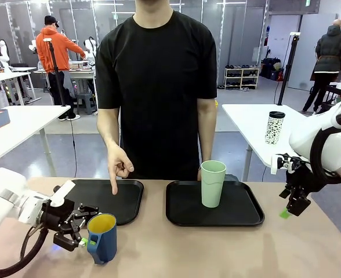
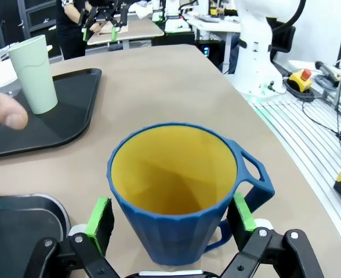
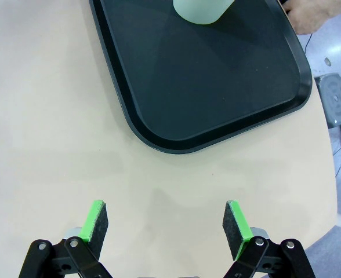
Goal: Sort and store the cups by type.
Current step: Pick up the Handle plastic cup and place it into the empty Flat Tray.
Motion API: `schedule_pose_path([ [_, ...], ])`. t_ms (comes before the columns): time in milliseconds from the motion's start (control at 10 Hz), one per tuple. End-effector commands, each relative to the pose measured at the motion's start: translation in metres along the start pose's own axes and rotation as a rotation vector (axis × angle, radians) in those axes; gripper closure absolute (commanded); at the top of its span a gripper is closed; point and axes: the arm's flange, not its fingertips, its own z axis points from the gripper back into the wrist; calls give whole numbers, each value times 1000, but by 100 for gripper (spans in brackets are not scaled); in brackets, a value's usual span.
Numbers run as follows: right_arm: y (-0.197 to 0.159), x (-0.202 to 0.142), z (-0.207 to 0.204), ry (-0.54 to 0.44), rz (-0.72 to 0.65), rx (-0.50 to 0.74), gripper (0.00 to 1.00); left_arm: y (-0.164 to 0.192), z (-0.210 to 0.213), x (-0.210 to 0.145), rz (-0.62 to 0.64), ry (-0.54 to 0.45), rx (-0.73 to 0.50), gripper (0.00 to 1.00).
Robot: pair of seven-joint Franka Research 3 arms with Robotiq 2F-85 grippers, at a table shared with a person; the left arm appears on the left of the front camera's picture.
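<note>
You'll find the blue mug (image 2: 179,194) upright on the counter (image 1: 217,249), mouth up, between the spread fingers of the left claw (image 2: 170,217); contact can't be told. Its handle points away from the left tray (image 1: 109,200). The mint tumbler (image 1: 213,183) stands upright on the right tray (image 1: 240,211). The right claw (image 3: 166,226) hovers spread over bare counter. The person's hand (image 1: 119,165) points down at the left tray.
</note>
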Motion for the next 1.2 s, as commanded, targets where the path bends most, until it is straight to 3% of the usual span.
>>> schedule_pose_path([
  [0,0,-1,0,3,0,-1,0,4,-10,-13,-47,-39,-20,0],
  [700,0,-1,0,3,0,-1,0,6,-26,-22,-78,-85,-109,0],
  [800,0,-1,0,3,0,-1,0,5,-27,-23,-80,-76,-104,20],
  [900,0,-1,0,3,0,-1,0,5,-28,-23,-73,-80,-107,20],
  [1000,0,-1,0,3,0,-1,0,5,-28,-23,-73,-82,-114,40],
  [1100,0,-1,0,3,0,-1,0,4,-28,-24,-66,-82,-121,22],
])
